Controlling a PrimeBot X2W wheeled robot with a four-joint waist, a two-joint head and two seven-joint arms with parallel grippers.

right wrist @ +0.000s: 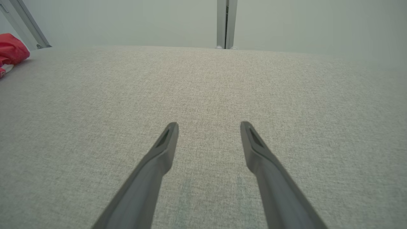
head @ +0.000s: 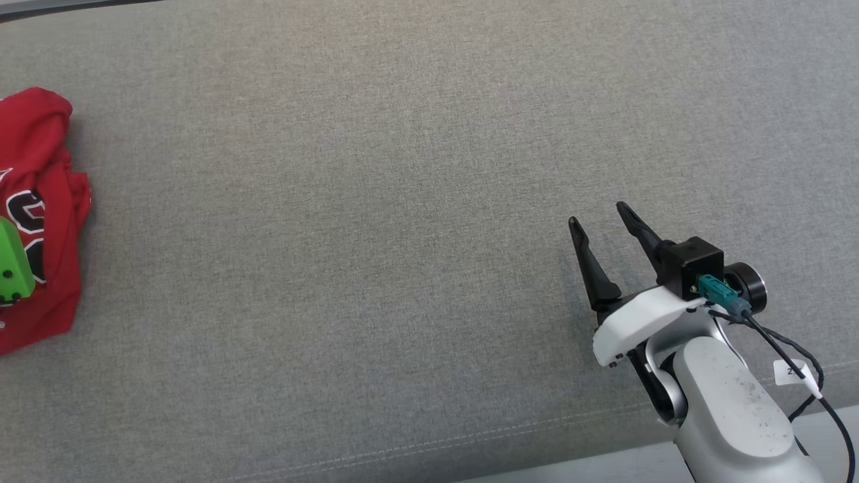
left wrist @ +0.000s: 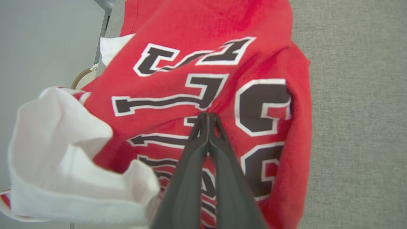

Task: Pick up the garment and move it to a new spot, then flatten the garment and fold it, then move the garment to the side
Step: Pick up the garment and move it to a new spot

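The garment (head: pixel 47 168) is a crumpled red jersey with black and white lettering, lying at the far left edge of the grey cushion (head: pixel 376 201). In the left wrist view the garment (left wrist: pixel 222 63) shows a white lining turned out at the lower left. My left gripper (left wrist: pixel 208 117) has its two dark fingers pressed together, tips pinching a pucker of the red cloth amid the lettering. A green part of my left arm (head: pixel 13 265) sits over the garment. My right gripper (head: pixel 598 215) hovers low over bare cushion at the lower right, open with nothing between its fingers (right wrist: pixel 165 143). The garment (right wrist: pixel 12 51) lies far to its left.
The grey fabric cushion spreads wide between the garment and my right gripper. Its seamed front edge (head: pixel 537 429) runs along the bottom. Beyond the far edge are a pale wall and a metal post (right wrist: pixel 226 24).
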